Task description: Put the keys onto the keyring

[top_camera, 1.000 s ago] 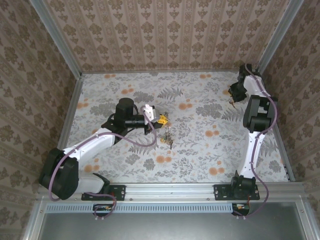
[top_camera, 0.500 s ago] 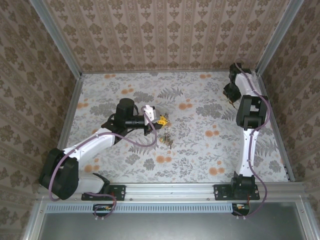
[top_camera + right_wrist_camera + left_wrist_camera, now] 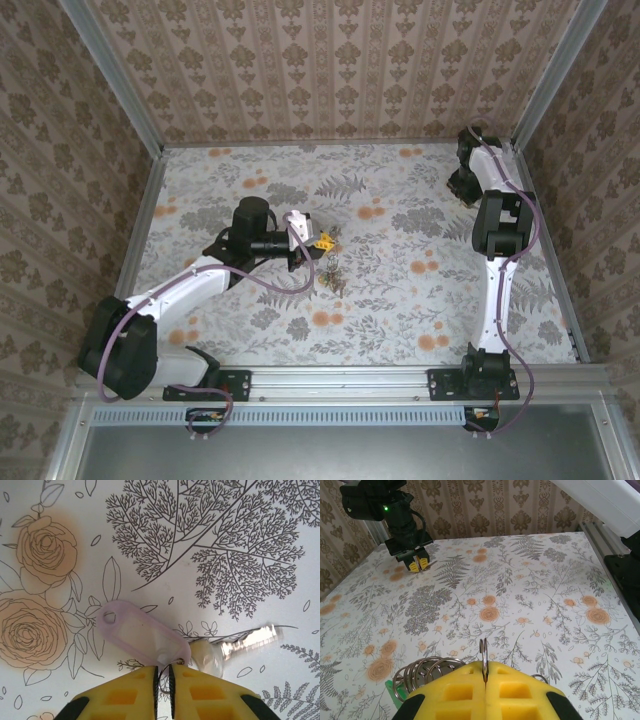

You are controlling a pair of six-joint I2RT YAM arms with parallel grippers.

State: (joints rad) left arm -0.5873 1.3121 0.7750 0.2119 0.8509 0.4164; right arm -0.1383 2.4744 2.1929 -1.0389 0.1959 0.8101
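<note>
On the floral-print table (image 3: 420,310), my right tool (image 3: 163,690) has settled in the far corner, closing around the wire loop (image 3: 161,671) of a silvery flat key (image 3: 250,639). My left tool (image 3: 484,680) clamps the thin silvery wire keyring (image 3: 483,655) mid-table; the key must travel there.

No text, label, brand, number or sign can be read in any view. The face of the pale lilac key tag (image 3: 142,632) is seen blank, and the table (image 3: 400,300) is covered by a print of flowers and ferns.
</note>
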